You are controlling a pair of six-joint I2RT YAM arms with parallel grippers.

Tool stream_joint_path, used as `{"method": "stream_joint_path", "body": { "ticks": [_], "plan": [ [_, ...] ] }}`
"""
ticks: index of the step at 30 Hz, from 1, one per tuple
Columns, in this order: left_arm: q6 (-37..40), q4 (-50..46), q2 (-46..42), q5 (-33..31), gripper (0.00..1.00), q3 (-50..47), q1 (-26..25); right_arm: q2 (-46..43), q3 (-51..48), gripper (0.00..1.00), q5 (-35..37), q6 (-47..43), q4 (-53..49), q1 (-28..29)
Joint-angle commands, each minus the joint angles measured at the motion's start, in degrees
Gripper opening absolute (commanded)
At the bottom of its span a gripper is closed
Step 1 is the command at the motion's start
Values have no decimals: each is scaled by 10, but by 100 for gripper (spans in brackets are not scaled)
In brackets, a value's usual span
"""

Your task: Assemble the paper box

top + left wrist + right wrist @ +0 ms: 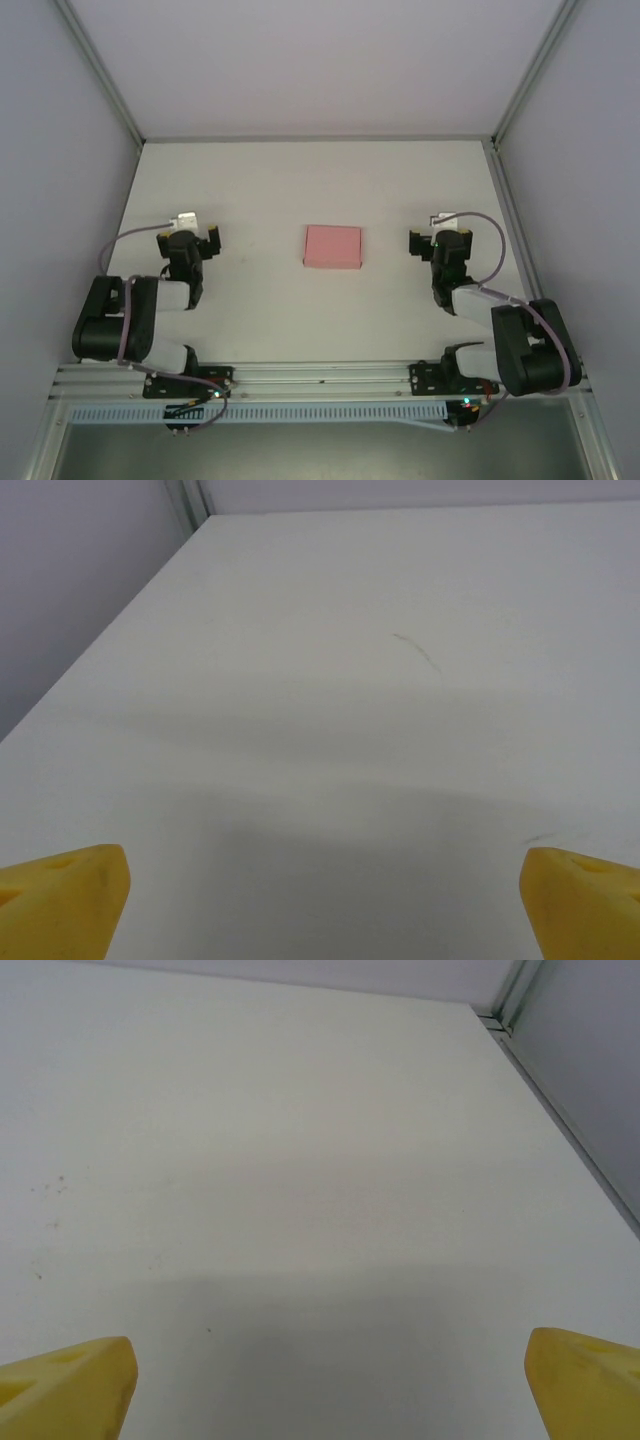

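Right now box (333, 246) lies flat on table (260, 180), roughly mid-line, between the two grippers and touching neither. Its long axis runs left-right, slightly skewed. Left gripper (190, 237) sits well off its left edge; right gripper (439, 238) is nearer, off the right edge. Both jaws are spread wide and hold nothing, with bare table between the yellow fingertips (62, 900) in the wrist views. Both hands point away from the bases, so box is sideways of each, not ahead. Right arm likely has the shorter reach inward.
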Motion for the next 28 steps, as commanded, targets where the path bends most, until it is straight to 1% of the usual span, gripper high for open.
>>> {"method": "stream_joint_path", "body": {
  "ticks": [1,2,3,4,5,6,7,8,9,10,11,12,13,14,15,17,18,20,24,28],
  "plan": [
    [13,173,27,40,100,-24,24,-22,16,100,-41,-1,41,-16],
    [23,218,44,42,100,-34,24,-18,10,100,-54,6,33,-23],
    [16,205,33,51,100,-37,25,-6,-12,100,-66,16,72,-31],
    [13,198,31,58,100,-36,30,14,-44,100,-70,20,168,-34],
    [18,208,38,58,100,-34,30,34,-76,100,-74,-7,263,-34],
    [16,198,35,59,100,-31,30,56,-87,100,-64,4,308,-38],
    [16,194,35,58,100,-30,30,84,-86,100,-52,22,317,-48],
    [17,196,37,55,100,-28,29,145,-84,100,-60,36,365,-64],
    [16,191,36,56,100,-28,29,210,-75,100,-59,47,454,-72],
    [17,194,37,56,100,-28,29,232,-60,100,-93,57,472,-84],
    [17,194,37,56,100,-28,29,183,-29,100,-125,67,334,-102],
    [17,192,37,56,100,-27,28,138,29,100,-115,83,141,-113],
    [18,196,38,55,100,-28,28,154,39,100,-101,71,150,-103],
    [18,191,37,55,100,-27,28,183,6,100,-98,54,262,-91],
    [18,193,37,54,100,-28,28,187,-2,100,-98,57,288,-90],
    [18,193,37,54,100,-27,27,150,27,100,-92,59,166,-90],
    [19,192,37,54,100,-26,28,158,30,100,-104,53,176,-90],
    [19,192,37,53,100,-27,27,167,11,100,-104,52,227,-90],
    [23,187,38,50,100,-24,23,161,21,100,-112,50,196,-90],
    [23,188,39,50,100,-24,23,163,20,100,-110,50,202,-91]
  ]
}}
